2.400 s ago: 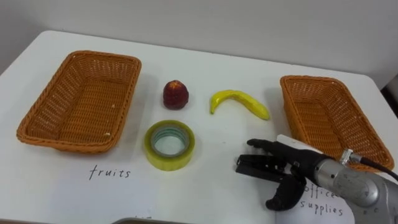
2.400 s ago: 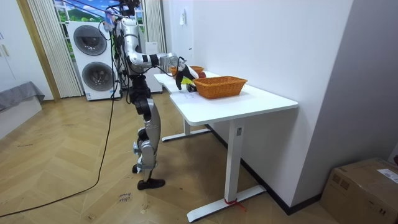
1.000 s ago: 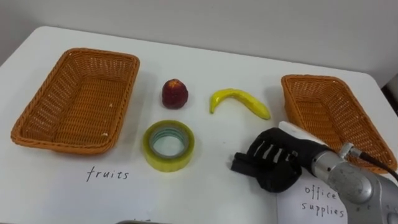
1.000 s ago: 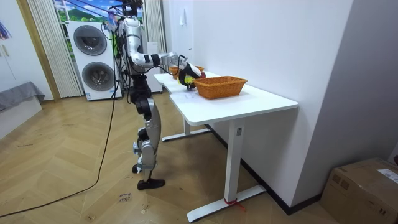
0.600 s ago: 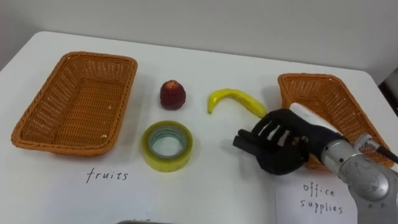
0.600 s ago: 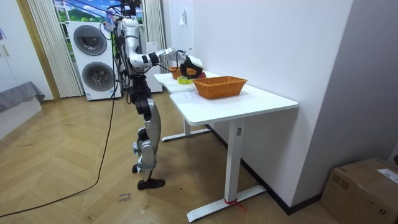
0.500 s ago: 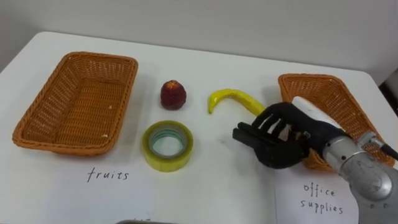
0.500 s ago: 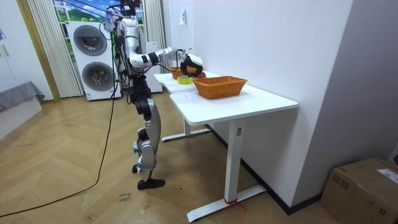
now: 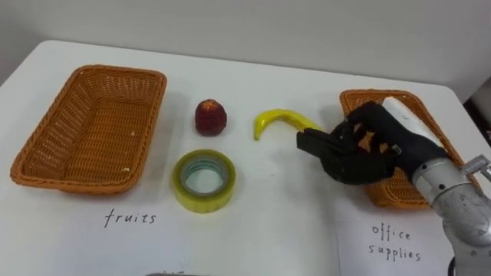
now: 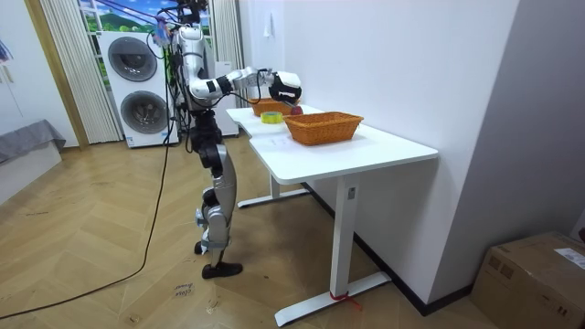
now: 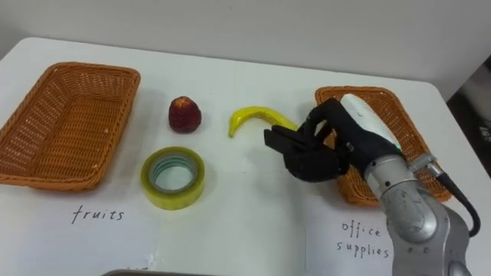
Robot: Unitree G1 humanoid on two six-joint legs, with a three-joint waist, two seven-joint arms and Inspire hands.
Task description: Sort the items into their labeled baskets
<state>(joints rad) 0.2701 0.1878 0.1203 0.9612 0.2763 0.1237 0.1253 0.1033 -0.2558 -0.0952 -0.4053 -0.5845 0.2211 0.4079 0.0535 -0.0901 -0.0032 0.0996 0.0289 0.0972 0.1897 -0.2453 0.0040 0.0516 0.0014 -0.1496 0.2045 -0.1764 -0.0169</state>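
– Direction first: which way does the target lie from the right robot hand [image 9: 368, 149]?

– Toward the robot's right, and very close. The robot hand hangs over the left rim of the right basket [image 9: 431, 123], so I judge a short move to the right would put it above the open well.

– What is it grasping?

– Its fingers are curled, lifted clear of the surface [image 9: 268, 222]. The long axis of the dark shape there runs left to right, with its squared end poking out toward the robot's left. I cannot tell just what it is, a finger or something held. It looks hard, matte and flat-sided.

– And the basket's axis?

– It runs from near to far, across the dark shape's. Both baskets are woven brown wicker with sloped, ribbed walls and a thick rim. The walls are low, so I expect little extra lift is needed.

– What else lies on the surface?

– A curved yellow banana [image 9: 278, 119], smooth-skinned, lies just beside the dark shape, on its left. A round red fruit [image 9: 209, 116] sits farther left. A roll of yellowish tape [image 9: 203, 179], glossy and lying flat, is nearer the robot. The left basket [image 9: 46, 123] sits well apart on the far left.

– Any risk?

– The banana is close, but a move to the right leads away from it.
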